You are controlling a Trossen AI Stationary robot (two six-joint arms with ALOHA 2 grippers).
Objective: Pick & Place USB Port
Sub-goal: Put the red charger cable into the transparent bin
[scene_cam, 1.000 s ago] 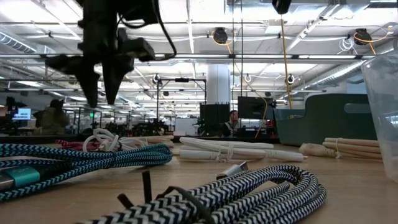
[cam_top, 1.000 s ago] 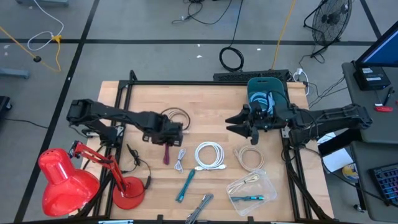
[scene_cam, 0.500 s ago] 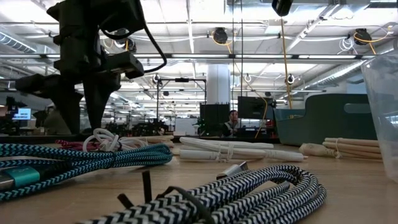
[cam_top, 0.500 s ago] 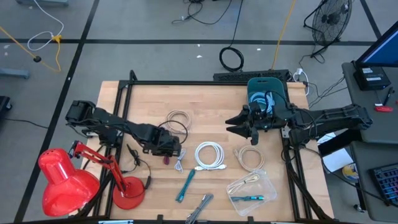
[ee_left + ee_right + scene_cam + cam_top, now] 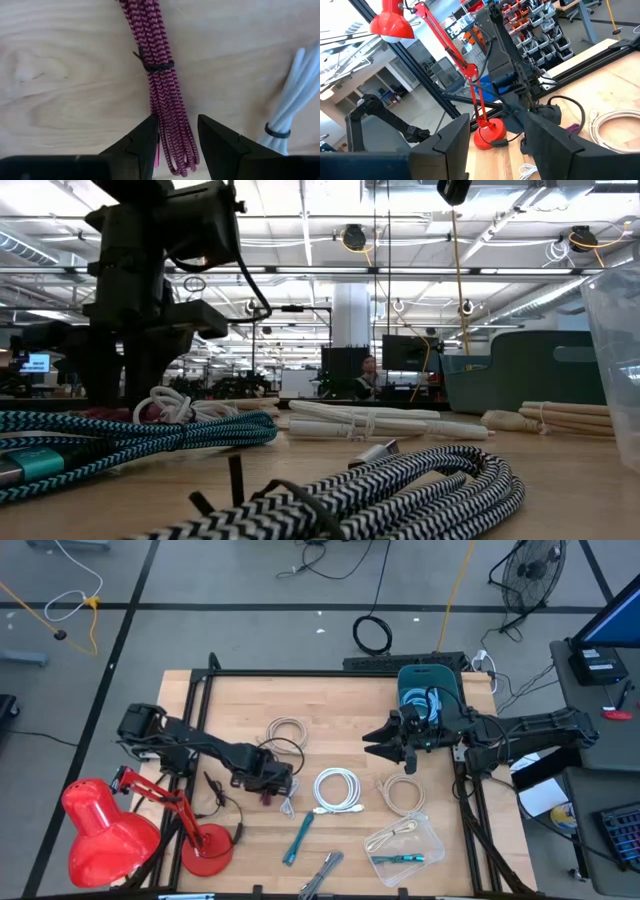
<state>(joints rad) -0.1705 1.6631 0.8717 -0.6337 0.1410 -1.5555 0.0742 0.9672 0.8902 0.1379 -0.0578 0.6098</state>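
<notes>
Two spread jaws of the left gripper (image 5: pixel 175 132) straddle the maroon cable (image 5: pixel 162 80) lying on the bench (image 5: pixel 240 700), seemingly ready to pinch, while the right gripper (image 5: pixel 392 749) waits open near the bin (image 5: pixel 430 680)

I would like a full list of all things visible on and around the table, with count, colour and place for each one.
Magenta braided cable: one, tied bundle, lying flat between the left gripper's fingers.
White cable coil: one, table centre.
Beige cables: two coils, one right of the white coil, one at centre rear.
Teal cable: one, front centre.
Clear plastic container: one, front right, holding cables.
Teal bin: one, rear right, holding cables.
Desk lamp: one, red, front left corner.
Table: one, light wood.
Left gripper: open, low over the magenta cable.
Right gripper: open, hovering beside the teal bin.
</notes>
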